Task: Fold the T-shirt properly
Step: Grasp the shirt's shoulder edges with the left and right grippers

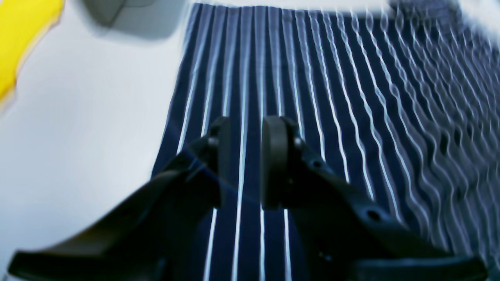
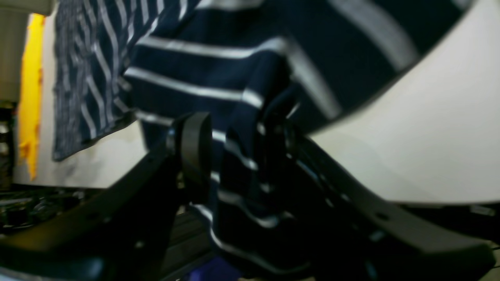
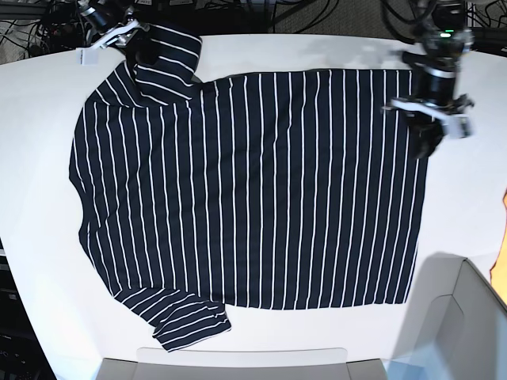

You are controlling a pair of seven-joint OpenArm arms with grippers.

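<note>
The navy pinstriped T-shirt (image 3: 253,190) lies spread flat on the white table (image 3: 333,47), its neck end to the left in the base view. My right gripper (image 3: 135,46) is at the far left corner, open around the shirt's sleeve. The right wrist view shows bunched striped fabric (image 2: 238,156) between its fingers (image 2: 195,148). My left gripper (image 3: 428,141) hangs over the far right hem corner. In the left wrist view it (image 1: 246,164) is open, with the striped cloth (image 1: 312,78) showing through the gap and nothing held.
A pale grey box (image 3: 451,317) stands at the front right corner, and a grey tray edge (image 3: 238,366) runs along the front. A yellow strip (image 1: 23,39) lies past the table's right side. Cables (image 3: 238,12) run behind the far edge.
</note>
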